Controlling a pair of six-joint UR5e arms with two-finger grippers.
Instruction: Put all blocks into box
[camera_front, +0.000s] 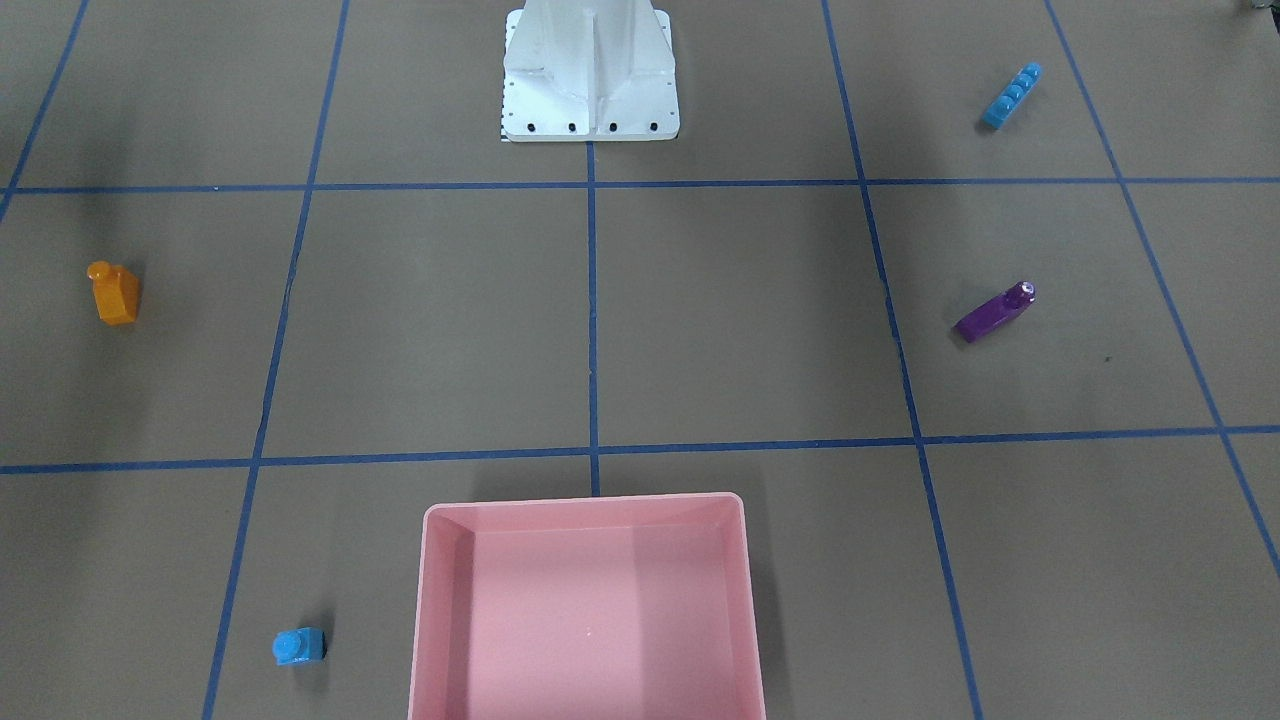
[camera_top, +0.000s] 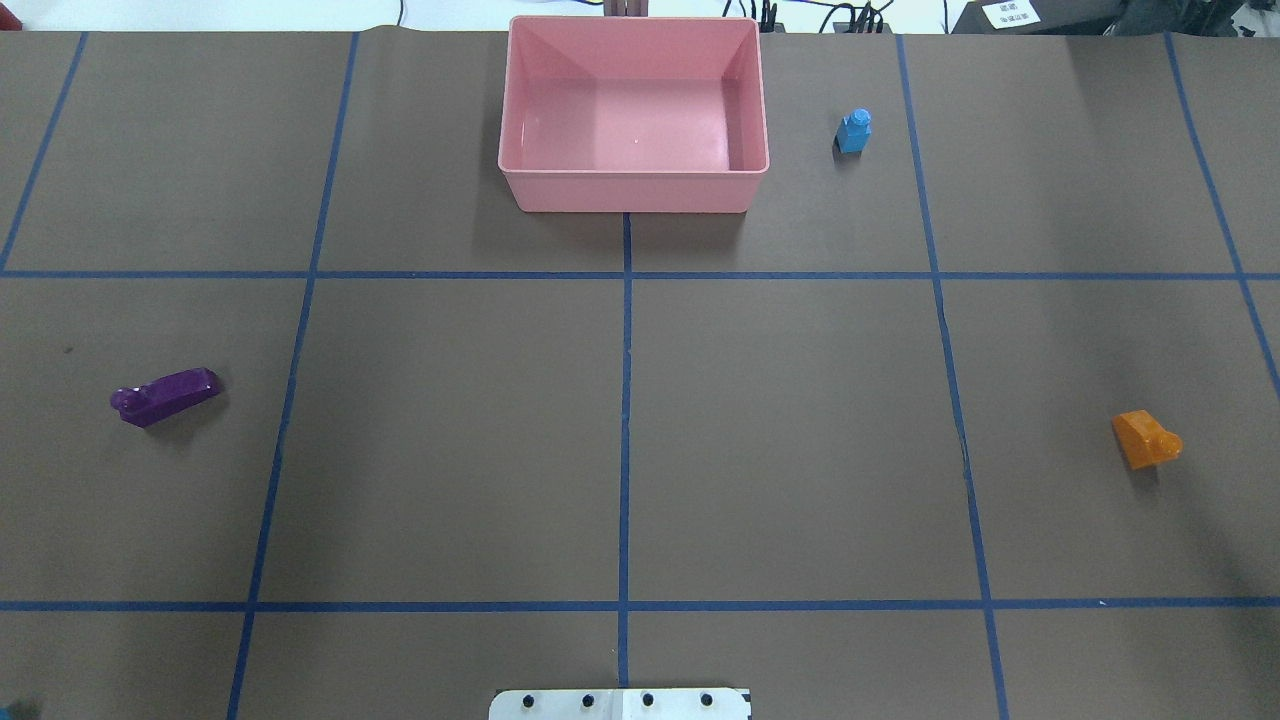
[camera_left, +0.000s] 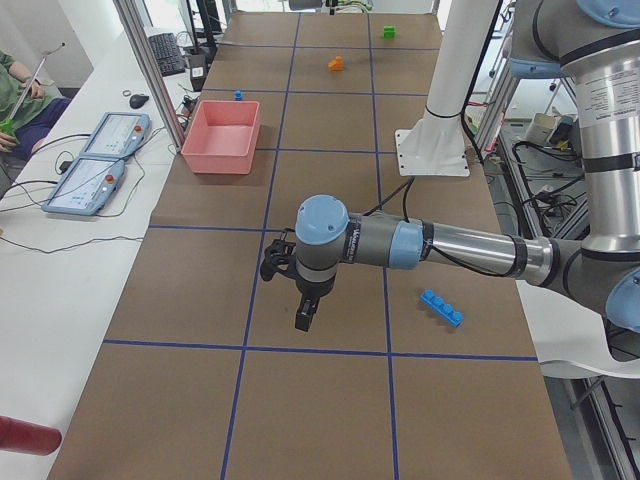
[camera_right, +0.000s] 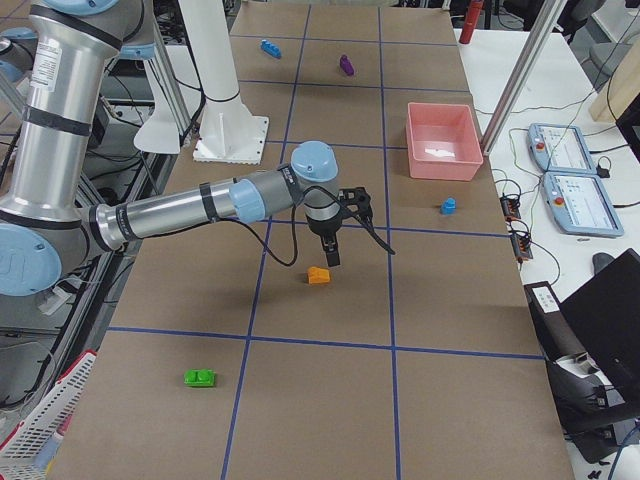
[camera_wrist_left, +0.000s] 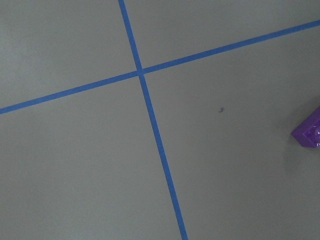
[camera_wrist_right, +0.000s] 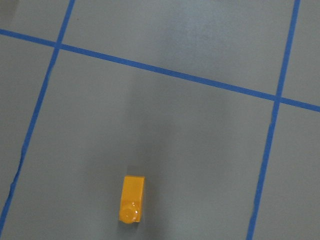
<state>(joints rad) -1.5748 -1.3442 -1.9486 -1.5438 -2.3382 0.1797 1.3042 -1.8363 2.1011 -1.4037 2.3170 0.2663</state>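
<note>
Pink box (camera_top: 633, 195) showing only its bare floor, small light blue block (camera_top: 853, 131) near its side, orange block (camera_top: 1145, 440) below right gripper (camera_right: 333, 258), purple sloped block (camera_top: 165, 396), long light blue block (camera_front: 1011, 96), green block (camera_right: 199, 378) well apart on table (camera_top: 800, 420), left gripper (camera_left: 305, 318) aloft, finger spread of either impossible to tell.

A pink box (camera_top: 634, 196) sits at the far middle of the blue-taped tabletop (camera_top: 780, 430), a small light blue block (camera_top: 853, 131) near its right side. A purple block (camera_top: 166, 396) lies at left, an orange block (camera_top: 1146, 440) at right.
</note>
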